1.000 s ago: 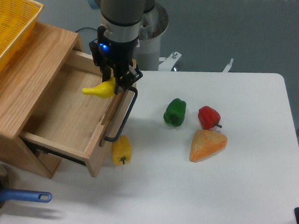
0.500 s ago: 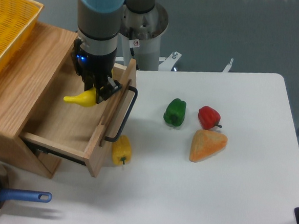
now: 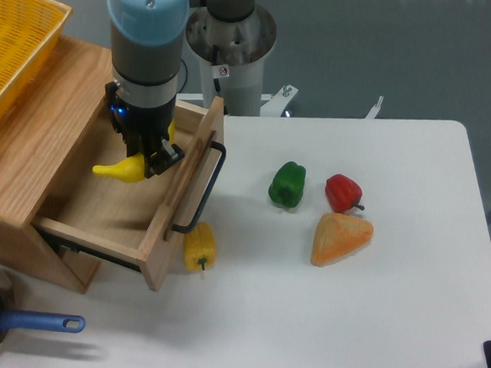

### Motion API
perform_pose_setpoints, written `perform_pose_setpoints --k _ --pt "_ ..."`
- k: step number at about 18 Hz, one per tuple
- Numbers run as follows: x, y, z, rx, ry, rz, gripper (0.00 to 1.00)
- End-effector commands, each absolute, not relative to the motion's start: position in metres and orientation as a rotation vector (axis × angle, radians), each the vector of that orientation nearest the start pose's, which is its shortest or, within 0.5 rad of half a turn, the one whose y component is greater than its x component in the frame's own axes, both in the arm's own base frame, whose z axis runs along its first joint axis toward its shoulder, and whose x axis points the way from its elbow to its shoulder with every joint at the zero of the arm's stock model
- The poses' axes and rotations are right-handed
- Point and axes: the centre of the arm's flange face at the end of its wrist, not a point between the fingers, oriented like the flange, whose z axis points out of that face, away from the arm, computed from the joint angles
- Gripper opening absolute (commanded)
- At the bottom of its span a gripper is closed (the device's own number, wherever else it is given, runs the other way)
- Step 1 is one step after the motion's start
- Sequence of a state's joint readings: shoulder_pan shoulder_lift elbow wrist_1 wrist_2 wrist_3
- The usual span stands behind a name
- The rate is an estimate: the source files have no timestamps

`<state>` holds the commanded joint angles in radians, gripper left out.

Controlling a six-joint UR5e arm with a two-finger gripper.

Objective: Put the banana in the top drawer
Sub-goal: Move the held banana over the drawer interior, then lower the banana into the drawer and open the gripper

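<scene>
The gripper (image 3: 144,153) hangs inside the open top drawer (image 3: 109,204) with its fingers clamped on the banana (image 3: 122,169), which sticks out to the left of the fingers above the drawer floor; whether it touches the wood cannot be told. The drawer is pulled out of the wooden cabinet (image 3: 29,148), its black handle (image 3: 205,190) facing the white table (image 3: 346,309), and a yellow basket (image 3: 15,42) sits on top of the cabinet. On the table a yellow pepper (image 3: 199,246) lies just beside the drawer front, while a green pepper (image 3: 287,184), a red pepper (image 3: 343,192) and an orange wedge (image 3: 340,238) lie further right, and a pan with a blue handle (image 3: 38,322) shows at the lower left corner.
</scene>
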<state>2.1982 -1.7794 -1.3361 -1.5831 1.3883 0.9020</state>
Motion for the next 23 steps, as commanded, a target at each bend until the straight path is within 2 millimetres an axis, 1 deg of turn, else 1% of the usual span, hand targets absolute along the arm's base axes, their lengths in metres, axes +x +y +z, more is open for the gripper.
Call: perform_pose_setpoints --k 4,6,20,23 --pt "-0.216 0.560 0.490 -2.971 0.419 -0.192 0.32" --pt "-0.212 0.560 0.484 -2.980 0.430 -0.203 0.32" --pt "-0.210 0.563 0.477 -2.987 0.434 -0.218 0.34" --pt "-0.204 0.566 0.475 -2.987 0.450 -0.221 0.34"
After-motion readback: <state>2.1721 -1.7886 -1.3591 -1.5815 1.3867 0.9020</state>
